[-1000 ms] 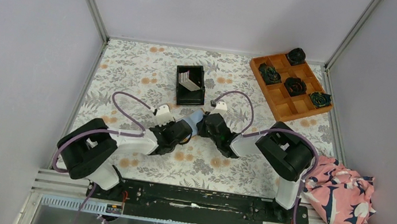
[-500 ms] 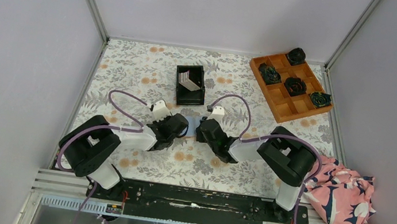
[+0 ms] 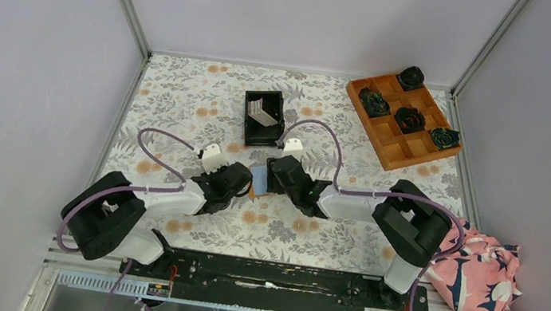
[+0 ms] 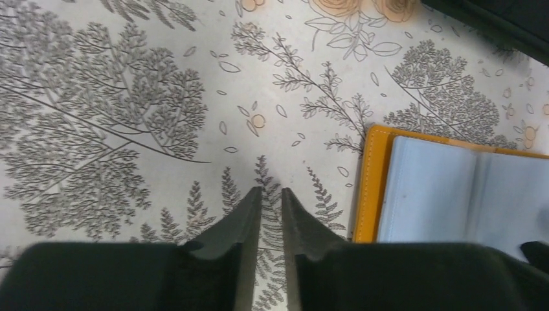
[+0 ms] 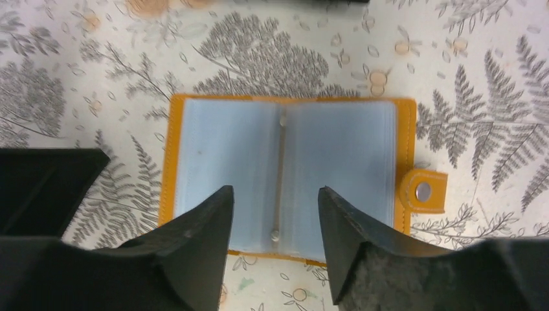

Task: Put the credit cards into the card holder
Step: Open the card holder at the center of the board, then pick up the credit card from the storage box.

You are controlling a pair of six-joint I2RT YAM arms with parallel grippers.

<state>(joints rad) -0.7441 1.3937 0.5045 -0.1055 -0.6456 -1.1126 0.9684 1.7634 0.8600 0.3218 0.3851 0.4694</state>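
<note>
- Top view: the card holder (image 3: 259, 177) lies open on the floral worktop (image 3: 183, 103), just in front of the black bin (image 3: 263, 119). It shows only as a pale blue sliver with an orange edge, wedged between the left pincer (image 3: 245, 187) and the right pincer (image 3: 270, 177). Both sets of fingertips are too small and dark here to judge.
- The credit cards (image 3: 263, 112) lean inside the bin. Their faces are too small to read.
- The orange tray (image 3: 401, 144) with dark rosettes (image 3: 410, 118) sits at the far right. A pink patterned cloth (image 3: 482, 275) lies off the worktop's right edge.
- Left wrist view: the left pincer's fingers (image 4: 249, 214) stand a narrow slit apart with nothing between them, over bare worktop just left of the holder. The holder's right half is cut off by the frame. A dark shape in the top right corner is cropped past naming.
- Right wrist view: the right pincer (image 5: 273, 192) is spread wide and grips nothing. Its tips cover the near edge of the holder's blue pockets. The snap tab (image 5: 424, 191) sticks out to the right. A black block at the left edge is cut off.
</note>
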